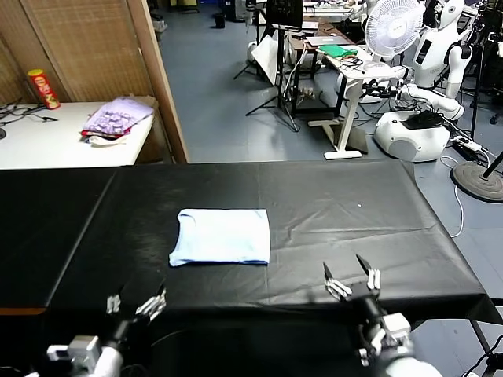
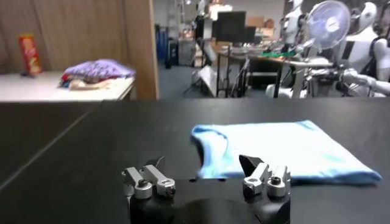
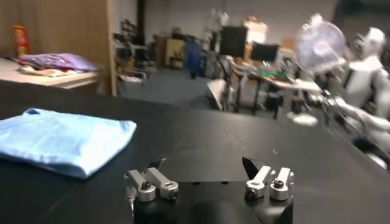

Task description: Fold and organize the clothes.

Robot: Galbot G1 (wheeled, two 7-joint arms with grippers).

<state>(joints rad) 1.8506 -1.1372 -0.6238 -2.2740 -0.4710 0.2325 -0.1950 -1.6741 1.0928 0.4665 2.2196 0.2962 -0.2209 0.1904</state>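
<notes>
Pale sky-blue T-shirt (image 1: 221,236) lies folded into a neat rectangle near the middle of the black-covered tabletop (image 1: 354,212), flat and touched by nothing. Both arms sit back at the tabletop's near edge, well apart from the shirt. The left claw (image 1: 137,303) hovers at the near left, its fingers spread apart and holding nothing; from its wrist camera the shirt (image 2: 280,149) lies just beyond the fingertips. The right claw (image 1: 351,276) stands at the near right, fingers likewise apart and empty, with the shirt (image 3: 61,141) off to one side in its own wrist view. Beyond the black cover, a white side table (image 1: 47,141) at far left carries a lavender-purple cloth pile (image 1: 116,118) and a red-and-yellow canister (image 1: 43,88). A white fan (image 1: 393,27) and a white robot (image 1: 428,86) stand farther back on the right.
</notes>
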